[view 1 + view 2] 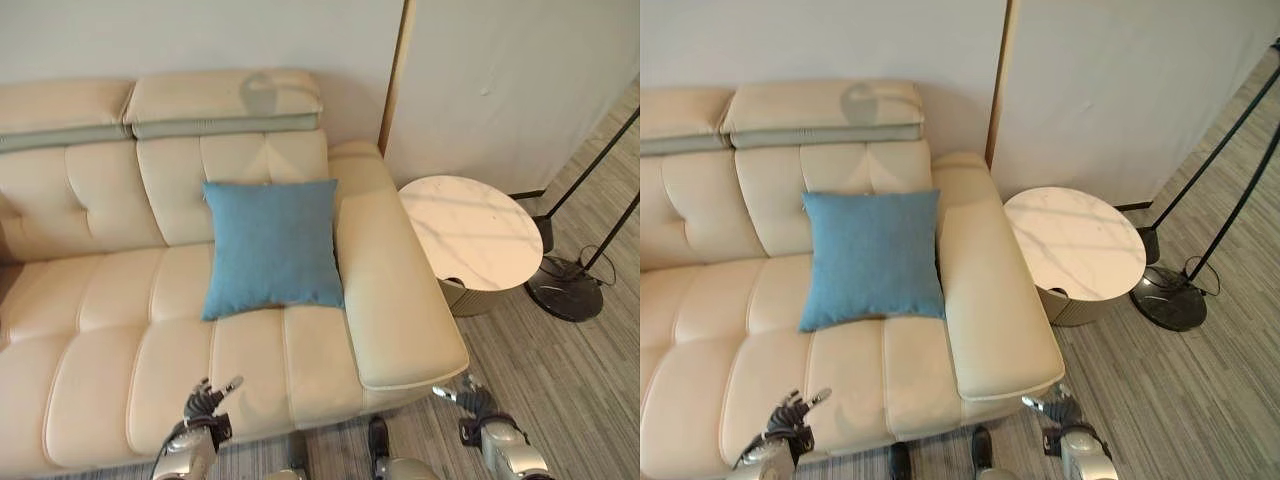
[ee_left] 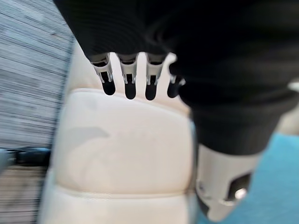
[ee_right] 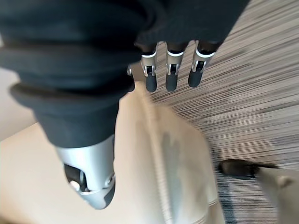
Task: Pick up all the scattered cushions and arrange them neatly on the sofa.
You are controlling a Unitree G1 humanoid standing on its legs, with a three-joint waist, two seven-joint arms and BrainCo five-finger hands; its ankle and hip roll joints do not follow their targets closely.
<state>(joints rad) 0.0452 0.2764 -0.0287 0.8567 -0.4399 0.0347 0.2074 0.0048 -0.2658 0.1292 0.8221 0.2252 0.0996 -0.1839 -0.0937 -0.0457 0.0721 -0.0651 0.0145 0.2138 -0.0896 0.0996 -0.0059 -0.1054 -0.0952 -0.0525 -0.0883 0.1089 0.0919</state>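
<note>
A blue square cushion (image 1: 272, 248) leans upright against the backrest of the cream leather sofa (image 1: 110, 330), beside its right armrest (image 1: 385, 290). My left hand (image 1: 205, 402) hovers low over the seat's front edge, fingers relaxed and holding nothing. In its wrist view the fingers (image 2: 128, 81) hang straight above the cream seat, with a strip of the blue cushion (image 2: 275, 186) at the side. My right hand (image 1: 470, 400) sits just off the armrest's front corner above the floor, empty. Its fingers (image 3: 170, 77) point straight past the armrest (image 3: 159, 158).
A round white marble side table (image 1: 470, 232) stands right of the armrest. A black floor lamp base (image 1: 565, 287) with slanted poles lies further right. Grey striped carpet (image 1: 560, 380) covers the floor. A wall with a wooden strip (image 1: 395, 75) rises behind the sofa.
</note>
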